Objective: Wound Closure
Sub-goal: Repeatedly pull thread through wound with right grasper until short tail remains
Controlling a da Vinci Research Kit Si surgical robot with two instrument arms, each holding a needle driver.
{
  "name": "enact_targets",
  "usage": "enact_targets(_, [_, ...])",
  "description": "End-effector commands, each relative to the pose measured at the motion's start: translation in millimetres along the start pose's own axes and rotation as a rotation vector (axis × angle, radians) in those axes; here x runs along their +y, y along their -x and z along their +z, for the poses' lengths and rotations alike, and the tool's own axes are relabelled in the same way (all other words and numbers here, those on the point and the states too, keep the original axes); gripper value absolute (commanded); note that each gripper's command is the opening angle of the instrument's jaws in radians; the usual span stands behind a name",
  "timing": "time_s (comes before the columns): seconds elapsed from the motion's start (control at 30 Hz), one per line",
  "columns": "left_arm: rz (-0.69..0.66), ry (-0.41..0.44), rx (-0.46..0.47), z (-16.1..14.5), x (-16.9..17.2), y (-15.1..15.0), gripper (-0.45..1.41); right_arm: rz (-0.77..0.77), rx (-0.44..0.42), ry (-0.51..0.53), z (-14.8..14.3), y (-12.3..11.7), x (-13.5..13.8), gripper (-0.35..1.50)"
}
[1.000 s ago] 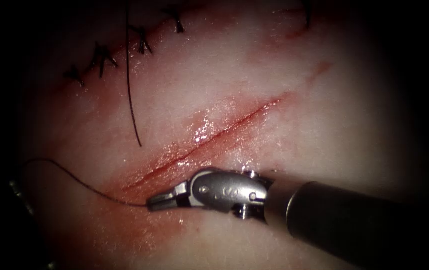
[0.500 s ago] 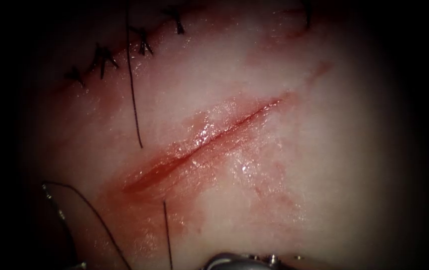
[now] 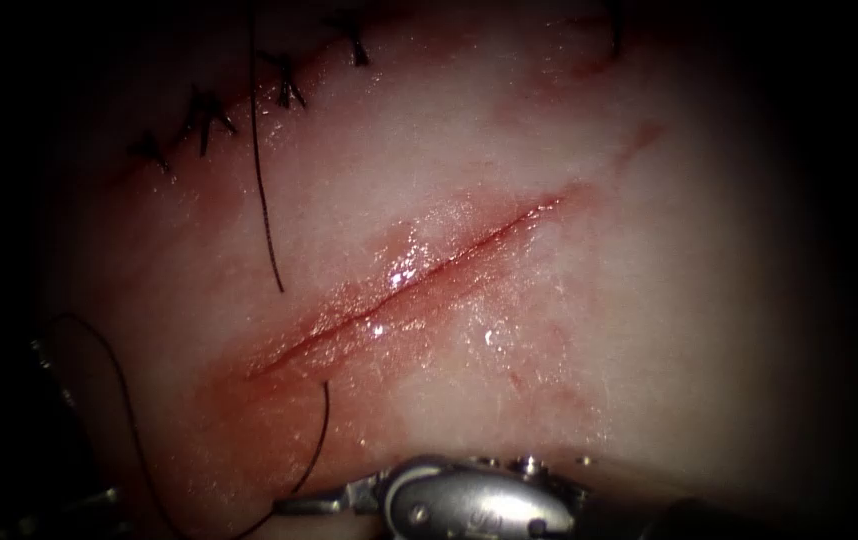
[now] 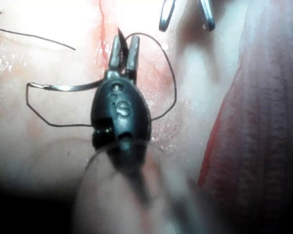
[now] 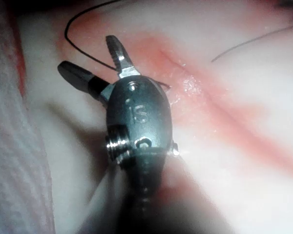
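Observation:
The cut runs slantwise across the tissue, wet with red fluid. My right tool lies at the near edge, below the cut, pointing left. Its jaws stand open with nothing in them, and the dark thread passes just behind them. The thread meets the tissue close to the cut's lower end, on its right side, and curls down to those jaws. My left tool is open around the curved needle, which sticks out sideways above the tissue, not in it. Thread loops around this tool.
An older stitched cut with several knots crosses the far left. A loose strand of thread hangs from it toward the open cut. A wide thread loop lies at the far left. Pink striped cloth borders the tissue.
My right tool held the thread shut near the cut's lower end, drew back to the near edge, then opened and let the thread go. The thread now curls slack.

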Motion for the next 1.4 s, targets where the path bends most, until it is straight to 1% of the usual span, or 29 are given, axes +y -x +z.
enact_targets(0.03, [-0.002, -0.010, 0.000, 0.6, -0.4, 0.7, -0.45, -0.016, -0.007, 0.016, -0.3, 1.0, 1.9, 1.25])
enact_targets(0.17, [0.012, -0.045, -0.022, 0.6, -1.4, 1.5, -0.45, -0.036, -0.029, 0.040, -0.9, 2.8, 3.1, 1.25])
enact_targets(0.2, [0.013, -0.049, -0.025, 0.7, -1.5, 1.7, -0.45, -0.041, -0.035, 0.051, -0.8, 3.6, 3.4, 1.25])
enact_targets(0.23, [0.013, -0.049, -0.025, 0.7, -1.5, 1.7, -0.45, -0.041, -0.035, 0.051, -0.8, 3.6, 3.4, 1.25])
enact_targets(0.27, [0.014, -0.056, -0.030, 1.0, -1.5, 1.9, -0.45, -0.044, -0.048, 0.056, -0.5, 4.8, 3.8, 1.25])
enact_targets(0.3, [0.014, -0.056, -0.030, 1.0, -1.5, 1.9, -0.45, -0.044, -0.048, 0.056, -0.5, 4.8, 3.8, 1.25])
enact_targets(0.33, [0.015, -0.062, -0.034, 1.2, -1.4, 1.9, -0.45, -0.053, -0.065, 0.063, 0.0, 6.3, 4.3, 1.23])
enact_targets(0.43, [0.015, -0.060, -0.030, 1.5, -1.2, 1.8, -0.45, -0.054, -0.090, 0.081, 1.0, 8.5, 5.6, 1.23])
enact_targets(0.5, [0.016, -0.061, -0.031, 1.6, -1.2, 1.8, -0.45, -0.054, -0.094, 0.086, 1.2, 8.9, 5.9, 1.21])
enact_targets(0.53, [0.016, -0.061, -0.029, 1.6, -1.0, 1.8, -0.45, -0.054, -0.100, 0.085, 1.6, 9.5, 6.4, 1.15])
enact_targets(0.57, [0.017, -0.060, -0.028, 1.7, -1.0, 1.7, -0.45, -0.056, -0.094, 0.069, 1.8, 9.7, 6.5, 1.01])
enact_targets(0.6, [0.017, -0.060, -0.028, 1.7, -1.0, 1.7, -0.45, -0.057, -0.087, 0.052, 1.9, 9.8, 6.5, 0.74])
enact_targets(0.67, [0.017, -0.060, -0.027, 1.7, -0.9, 1.7, -0.45, -0.062, -0.074, -0.017, 2.2, 10.0, 6.3, -0.25])
enact_targets(0.7, [0.017, -0.061, -0.028, 1.7, -0.9, 1.7, -0.45, -0.065, -0.087, -0.043, 2.4, 10.0, 6.1, -0.35])
enact_targets(0.73, [0.018, -0.059, -0.026, 1.8, -0.9, 1.8, -0.45, -0.073, -0.098, -0.053, 2.6, 10.0, 5.9, -0.35])
enact_targets(0.77, [0.018, -0.059, -0.026, 1.9, -0.9, 1.7, -0.45, -0.049, -0.104, -0.058, 3.1, 10.1, 5.5, -0.35])
enact_targets(0.87, [0.019, -0.057, -0.021, 2.1, -0.7, 1.7, -0.45, -0.045, -0.104, -0.066, 3.3, 10.3, 4.8, -0.35])
enact_targets(0.9, [0.019, -0.058, -0.022, 2.2, -0.6, 1.7, -0.45, -0.047, -0.105, -0.066, 3.2, 10.2, 4.7, -0.35])
enact_targets(1.0, [0.022, -0.057, -0.017, 2.4, -0.2, 1.8, -0.45, -0.040, -0.127, -0.105, 1.7, 9.6, 3.0, -0.35])
enact_targets(1.1, [0.025, -0.055, -0.007, 2.6, 0.2, 1.9, -0.45, -0.018, -0.154, -0.164, -0.2, 8.6, 0.3, -0.35])
enact_targets(1.13, [0.026, -0.057, -0.008, 2.7, 0.3, 1.9, -0.45, 0.000, -0.157, -0.182, -1.0, 8.2, -1.0, -0.35])
enact_targets(1.23, [0.032, -0.049, -0.006, 3.0, 1.0, 2.1, -0.45, 0.029, -0.138, -0.229, -2.6, 6.7, -4.1, -0.35])
enact_targets(1.27, [0.032, -0.049, -0.006, 3.0, 1.0, 2.1, -0.45, 0.029, -0.138, -0.229, -2.6, 6.7, -4.1, -0.35])
enact_targets(1.3, [0.038, -0.044, -0.008, 3.2, 1.6, 2.3, -0.45, 0.033, -0.128, -0.254, -3.2, 5.7, -5.7, -0.35])
enact_targets(1.33, [0.040, -0.042, -0.008, 3.3, 1.9, 2.4, -0.45, 0.036, -0.122, -0.270, -3.5, 4.9, -6.8, -0.35])
enact_targets(1.37, [0.040, -0.042, -0.008, 3.3, 1.9, 2.4, -0.45, 0.036, -0.122, -0.270, -3.5, 4.9, -6.8, -0.35])
enact_targets(1.4, [0.050, -0.039, -0.006, 3.4, 2.4, 2.5, -0.45, 0.040, -0.111, -0.303, -3.5, 3.7, -8.4, -0.35])
